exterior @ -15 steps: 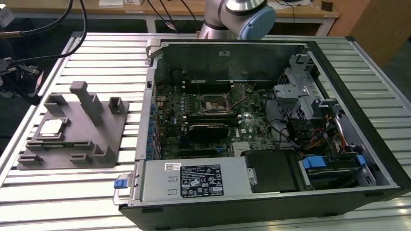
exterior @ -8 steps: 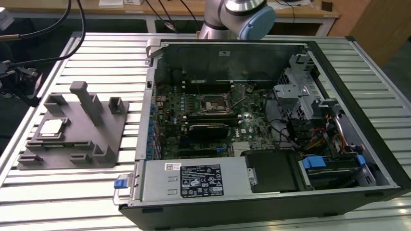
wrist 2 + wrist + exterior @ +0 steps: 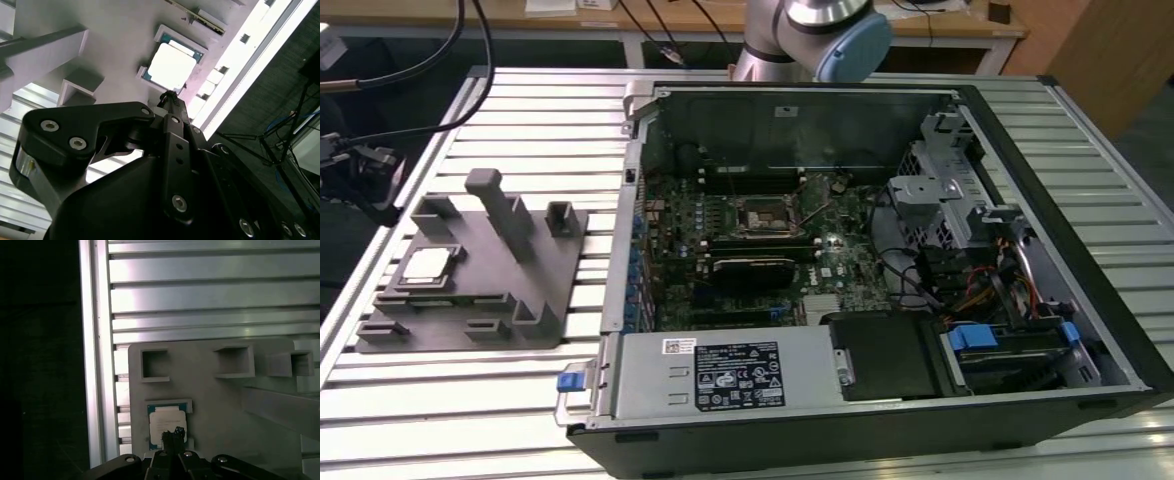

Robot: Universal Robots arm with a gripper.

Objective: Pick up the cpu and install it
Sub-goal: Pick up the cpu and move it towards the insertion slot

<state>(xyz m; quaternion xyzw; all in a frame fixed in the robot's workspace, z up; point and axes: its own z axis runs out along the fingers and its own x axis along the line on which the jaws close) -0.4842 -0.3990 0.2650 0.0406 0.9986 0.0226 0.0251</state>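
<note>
The cpu (image 3: pixel 427 264), a small flat square chip with a silver top, lies in a recess of the grey fixture block (image 3: pixel 540 285) at the exterior view's left, outside the computer case. In both wrist views my gripper (image 3: pixel 170 96) (image 3: pixel 173 433) hangs above the cpu (image 3: pixel 171 68) (image 3: pixel 166 420) near one of its edges, apart from it. The dark fingers meet in a narrow tip, shut with nothing between them. Inside the case, the motherboard's square socket (image 3: pixel 757 215) sits uncovered near the board's middle.
The open computer case (image 3: pixel 1067 130) lies on its side on the slatted aluminium table (image 3: pixel 507 100), with a power supply (image 3: pixel 720 375) at the front and drive cages (image 3: pixel 947 190) at the exterior view's right. The fixture block (image 3: pixel 215 405) has posts and pockets. The table edge (image 3: pixel 95 365) runs beside it.
</note>
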